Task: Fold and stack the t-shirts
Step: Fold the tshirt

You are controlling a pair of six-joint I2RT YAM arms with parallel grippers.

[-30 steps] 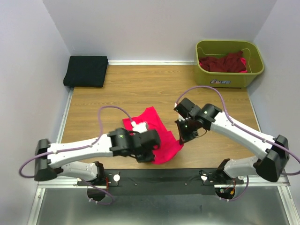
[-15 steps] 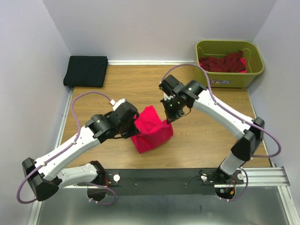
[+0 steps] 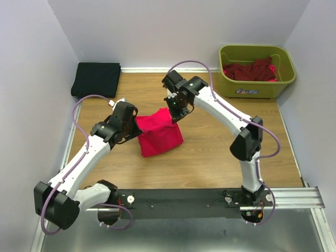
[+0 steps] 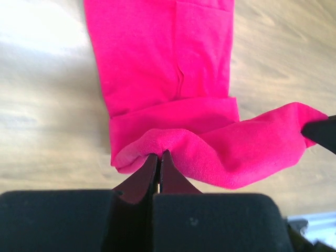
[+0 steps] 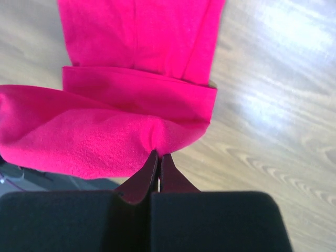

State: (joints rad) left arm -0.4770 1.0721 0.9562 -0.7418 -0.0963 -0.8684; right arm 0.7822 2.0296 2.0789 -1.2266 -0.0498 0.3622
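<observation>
Both arms have swung from the near edge toward the middle of the worktop (image 3: 220, 152) in the past second, taking the bright pink t-shirt (image 3: 160, 137) with them. My left gripper (image 4: 159, 155) and right gripper (image 5: 158, 154) are each pinched tight on an upper corner of the folded cloth, which sags between them while its lower end seems to rest on the wood. Light, limp and quick to droop, it looks best held by the doubled edge at both corners, kept level; a single-layer pinch would likely let the fold slip open.
</observation>
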